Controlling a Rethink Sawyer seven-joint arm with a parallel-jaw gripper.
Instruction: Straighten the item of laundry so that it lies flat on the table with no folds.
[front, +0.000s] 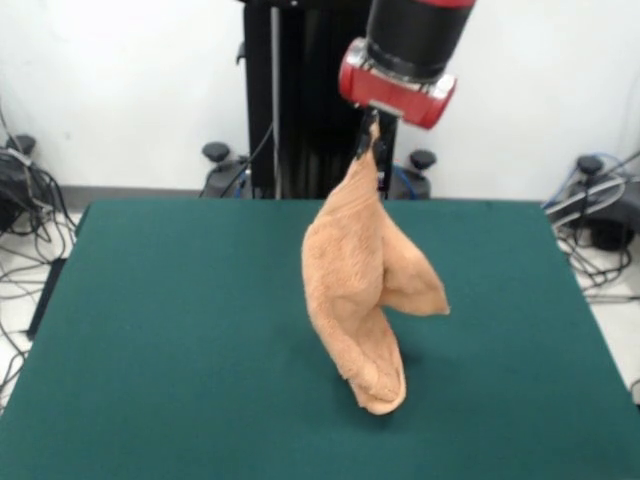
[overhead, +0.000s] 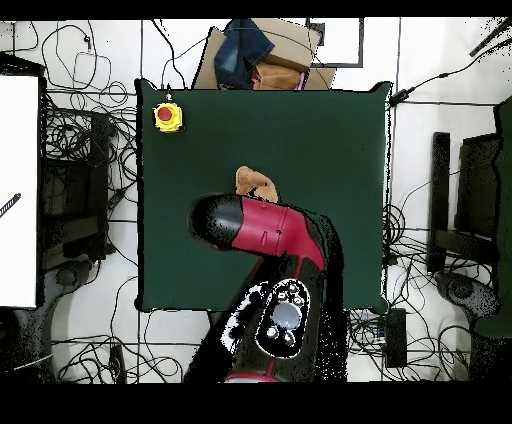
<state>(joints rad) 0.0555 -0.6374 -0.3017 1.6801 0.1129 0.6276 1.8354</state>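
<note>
One corner of the towel (front: 365, 280) is pinched tight in the gripper (front: 369, 140), which is closed on the cloth high above the table (front: 180, 330). The rest of the towel hangs down in a long, soft cone. Its low tip just touches the green top, near the middle of the table and a bit to the right in the front view. One flap sticks out to the right like a pointy ear. So the step in hand looks like the lift: the arm (front: 410, 50) holds the towel up so it can fall open. The job is not done, since the towel is bunched and folded, not flat. Next, I think the arm should go down slowly and slide sideways, so the cloth lays out bit by bit and does not pile up. The towel is peach-orange and fuzzy, like a bath towel, and it bends and droops easily. The table top is dark green, smooth and dull, like felt. The arm is red and black, round and hard. From above, the arm hides most of the towel (overhead: 256, 184), and only a small orange bit peeks out. A yellow box with a red button (overhead: 167, 116) sits near one table corner, well apart from the towel.
</note>
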